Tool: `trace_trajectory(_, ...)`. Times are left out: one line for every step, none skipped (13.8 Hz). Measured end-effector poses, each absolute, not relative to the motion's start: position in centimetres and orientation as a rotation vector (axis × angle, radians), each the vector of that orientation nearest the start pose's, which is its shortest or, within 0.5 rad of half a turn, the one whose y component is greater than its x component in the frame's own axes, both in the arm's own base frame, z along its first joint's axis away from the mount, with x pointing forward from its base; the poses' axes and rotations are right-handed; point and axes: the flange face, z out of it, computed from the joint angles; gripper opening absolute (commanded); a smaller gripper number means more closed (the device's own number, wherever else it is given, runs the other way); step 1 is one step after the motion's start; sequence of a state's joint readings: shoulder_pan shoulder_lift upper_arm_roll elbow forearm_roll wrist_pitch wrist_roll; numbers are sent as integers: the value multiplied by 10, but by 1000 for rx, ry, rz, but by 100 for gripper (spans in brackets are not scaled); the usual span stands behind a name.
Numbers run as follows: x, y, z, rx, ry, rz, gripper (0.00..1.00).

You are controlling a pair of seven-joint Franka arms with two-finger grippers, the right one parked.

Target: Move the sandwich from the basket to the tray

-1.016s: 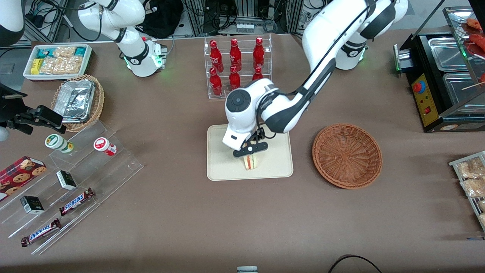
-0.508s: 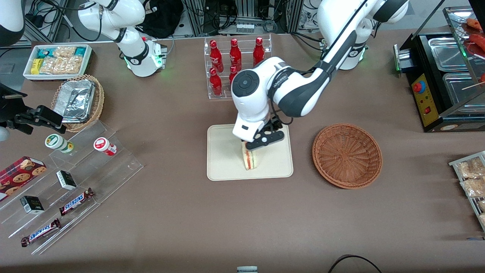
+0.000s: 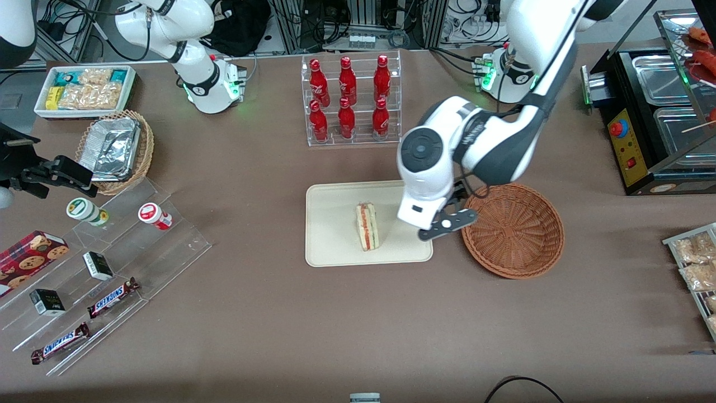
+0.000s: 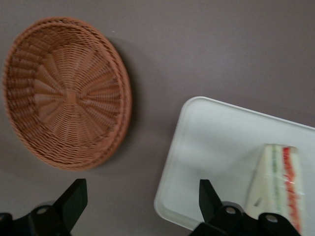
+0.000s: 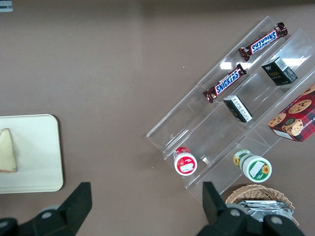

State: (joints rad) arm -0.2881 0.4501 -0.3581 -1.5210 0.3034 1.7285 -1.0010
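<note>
Robot lab, mock snack shop, cable racks (image 3: 363, 22), soda bottles (image 3: 347, 95), Snickers bars (image 3: 113, 297)

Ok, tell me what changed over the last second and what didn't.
The gripper let go of the sandwich and moved away from it, toward the basket; it now hangs open over the tray's edge nearest the basket. The sandwich stayed standing on the tray. Tray and basket did not move, and the basket is empty.

Sandwich (image 4: 275, 187) cut by frame edge, pincer (image 4: 140, 204) tips only partly in view.
</note>
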Motion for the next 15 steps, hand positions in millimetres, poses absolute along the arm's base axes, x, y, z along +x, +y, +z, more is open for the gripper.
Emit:
trace_trajectory(559, -331, 402, -2862, -398, 76, 100)
trace_trajectory(559, -316, 407, -2860, -379, 85, 100)
trace_trajectory(559, -297, 412, -2854, -367, 91, 100)
trace_trajectory(558, -283, 416, -2850, -359, 96, 100)
trace_trajectory(556, -268, 422, -2851, -350, 105, 100)
trace_trajectory(553, -253, 429, -2861, -333, 120, 100)
trace_trajectory(550, -238, 436, -2875, -307, 141, 100)
trace_trajectory(547, -220, 443, -2894, -274, 169, 100)
trace_trajectory(543, -204, 451, -2916, -235, 199, 100)
trace_trajectory(538, -191, 457, -2926, -196, 231, 100)
trace_trajectory(534, -179, 463, -2927, -158, 260, 100)
trace_trajectory(532, -171, 470, -2933, -118, 280, 100)
trace_trajectory(529, -164, 475, -2941, -78, 300, 100)
trace_trajectory(527, -155, 481, -2945, -48, 321, 100)
trace_trajectory(526, -142, 487, -2955, -26, 346, 100)
